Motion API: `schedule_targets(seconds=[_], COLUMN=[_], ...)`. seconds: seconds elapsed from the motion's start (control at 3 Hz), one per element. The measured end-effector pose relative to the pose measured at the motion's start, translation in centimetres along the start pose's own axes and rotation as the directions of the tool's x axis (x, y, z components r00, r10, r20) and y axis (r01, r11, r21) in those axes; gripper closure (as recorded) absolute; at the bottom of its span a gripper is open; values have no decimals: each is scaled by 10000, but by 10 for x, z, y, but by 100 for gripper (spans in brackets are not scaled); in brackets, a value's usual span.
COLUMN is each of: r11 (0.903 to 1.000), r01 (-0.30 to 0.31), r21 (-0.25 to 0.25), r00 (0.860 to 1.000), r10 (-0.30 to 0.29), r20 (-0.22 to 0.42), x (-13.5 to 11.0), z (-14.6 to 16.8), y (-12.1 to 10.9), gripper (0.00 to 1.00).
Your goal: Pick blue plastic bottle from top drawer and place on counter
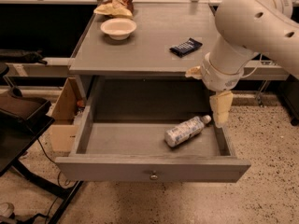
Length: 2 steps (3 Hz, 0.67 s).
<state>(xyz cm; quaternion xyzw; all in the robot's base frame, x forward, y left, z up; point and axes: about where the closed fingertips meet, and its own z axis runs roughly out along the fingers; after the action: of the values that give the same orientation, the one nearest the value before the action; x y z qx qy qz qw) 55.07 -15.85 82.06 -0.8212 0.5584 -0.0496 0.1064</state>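
The blue plastic bottle [183, 131] lies on its side in the right half of the open top drawer [152, 169], white cap pointing to the back right. My gripper [220, 108] hangs from the white arm over the drawer's right wall, just right of and above the bottle's cap, not touching it. The counter [154, 36] is the grey top above the drawer.
On the counter stand a white bowl [118, 28], a dark blue snack wrapper [185, 46] and a chip bag [115, 3] at the back. A cardboard box [64, 115] sits left of the stand. A black frame [21, 125] is at the far left.
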Motion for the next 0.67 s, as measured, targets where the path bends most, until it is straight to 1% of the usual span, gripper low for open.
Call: schedule_targets(seconds=[0.33, 0.67], r11=[9983, 9922], r01=[527, 1209], r21=[-241, -305], r00=[9986, 9926], r10=[-529, -1204], r20=[-84, 156], x=[0, 3], z=[41, 88], y=[-5, -12], gripper=[0, 0])
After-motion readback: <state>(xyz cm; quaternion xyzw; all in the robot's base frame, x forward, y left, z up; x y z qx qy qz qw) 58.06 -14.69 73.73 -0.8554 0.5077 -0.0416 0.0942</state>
